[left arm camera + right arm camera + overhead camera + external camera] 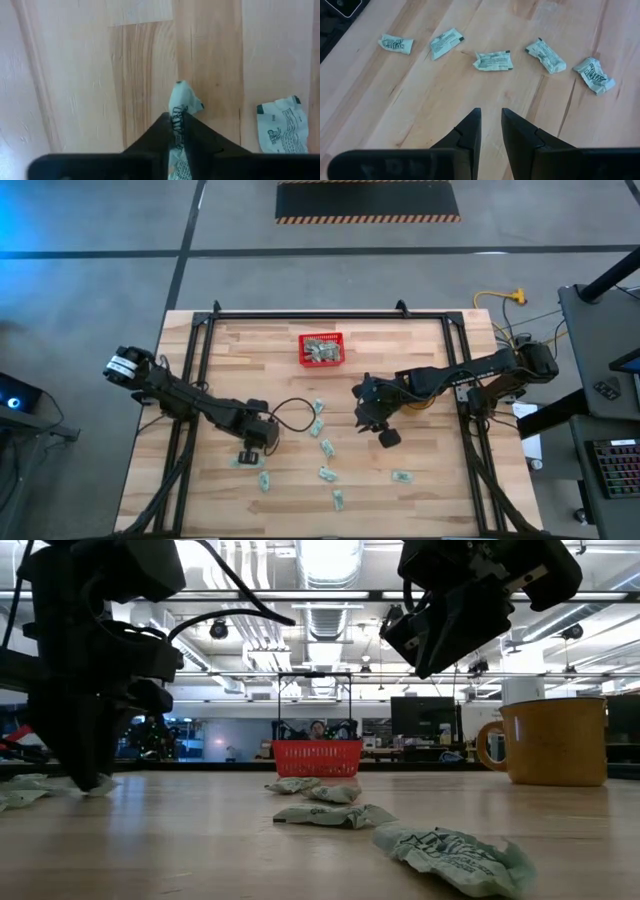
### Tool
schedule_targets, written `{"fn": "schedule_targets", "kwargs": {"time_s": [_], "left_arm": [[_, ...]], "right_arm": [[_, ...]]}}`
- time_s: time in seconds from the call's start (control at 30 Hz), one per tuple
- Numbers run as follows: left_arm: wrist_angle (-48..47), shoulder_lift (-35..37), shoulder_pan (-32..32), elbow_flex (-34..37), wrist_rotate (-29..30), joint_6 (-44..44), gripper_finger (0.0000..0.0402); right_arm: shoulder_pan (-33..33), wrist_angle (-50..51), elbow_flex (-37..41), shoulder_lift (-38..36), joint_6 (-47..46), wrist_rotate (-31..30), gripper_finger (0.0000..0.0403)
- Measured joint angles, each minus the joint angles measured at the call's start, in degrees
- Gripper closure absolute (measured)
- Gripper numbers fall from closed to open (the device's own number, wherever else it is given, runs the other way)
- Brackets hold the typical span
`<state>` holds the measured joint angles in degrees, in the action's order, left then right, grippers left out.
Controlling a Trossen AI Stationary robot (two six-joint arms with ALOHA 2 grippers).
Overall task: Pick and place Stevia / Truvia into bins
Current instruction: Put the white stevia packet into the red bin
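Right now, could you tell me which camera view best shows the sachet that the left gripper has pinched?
The left wrist view: the sachet sits pinched between the left gripper fingers, print visible. The high view shows the gripper covering most of it. The low view shows a pale scrap under the arm. The right wrist view misses it.

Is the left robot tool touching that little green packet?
Touching. The left wrist view shows the left tool with both fingers closed on a green packet, which sticks out between their tips over the wooden table.
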<state>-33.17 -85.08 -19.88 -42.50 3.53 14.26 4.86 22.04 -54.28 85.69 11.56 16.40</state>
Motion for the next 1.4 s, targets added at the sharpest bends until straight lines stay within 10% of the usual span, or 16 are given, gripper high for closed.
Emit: {"fn": "schedule_targets", "kwargs": {"time_s": [0.37,0.63,1.0,1.23,1.4], "left_arm": [[5.52,0.02,0.0,-0.02,19.92,-8.0,0.0392],[29.95,0.02,1.35,0.43,42.72,-31.77,0.0392],[53.42,0.0,15.89,0.44,41.59,-49.07,0.0392],[55.87,-0.02,28.76,0.42,23.35,-49.01,0.0391],[56.81,-0.03,33.52,0.06,20.54,-49.01,0.0391]], "right_arm": [[0.15,0.0,-0.01,0.0,-2.7,0.05,0.0335],[0.28,-0.04,0.62,0.0,-7.33,0.09,0.0335],[3.99,-0.11,1.04,0.0,-13.43,-2.89,0.0335],[5.38,-1.45,1.06,0.0,-14.56,-3.29,0.0335],[5.4,-1.81,1.07,0.0,-15.73,-3.5,0.0335]]}}
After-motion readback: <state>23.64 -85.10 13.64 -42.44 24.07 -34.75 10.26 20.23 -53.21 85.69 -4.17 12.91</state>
